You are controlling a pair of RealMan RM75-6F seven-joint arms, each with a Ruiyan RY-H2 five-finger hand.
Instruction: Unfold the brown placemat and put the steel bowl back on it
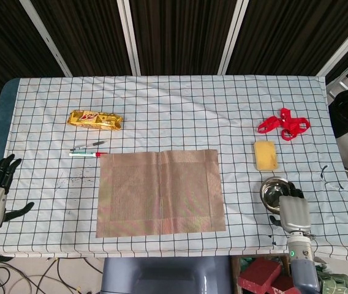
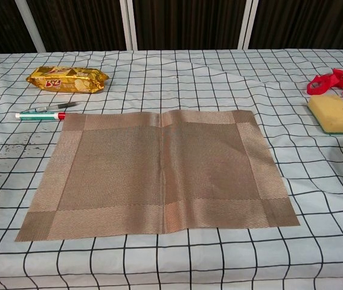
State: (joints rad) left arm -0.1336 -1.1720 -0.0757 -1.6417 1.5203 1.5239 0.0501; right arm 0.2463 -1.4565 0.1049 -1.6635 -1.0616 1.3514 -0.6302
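Right hand (image 1: 294,211) covers steel bowl (image 1: 273,189) near side; grip unclear.

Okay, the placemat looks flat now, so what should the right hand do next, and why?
Probably close the right hand on the steel bowl. The brown placemat lies unfolded and bare, the bowl sits on the cloth to its right, and the hand is at the bowl's near rim; whether it grips yet is unclear.
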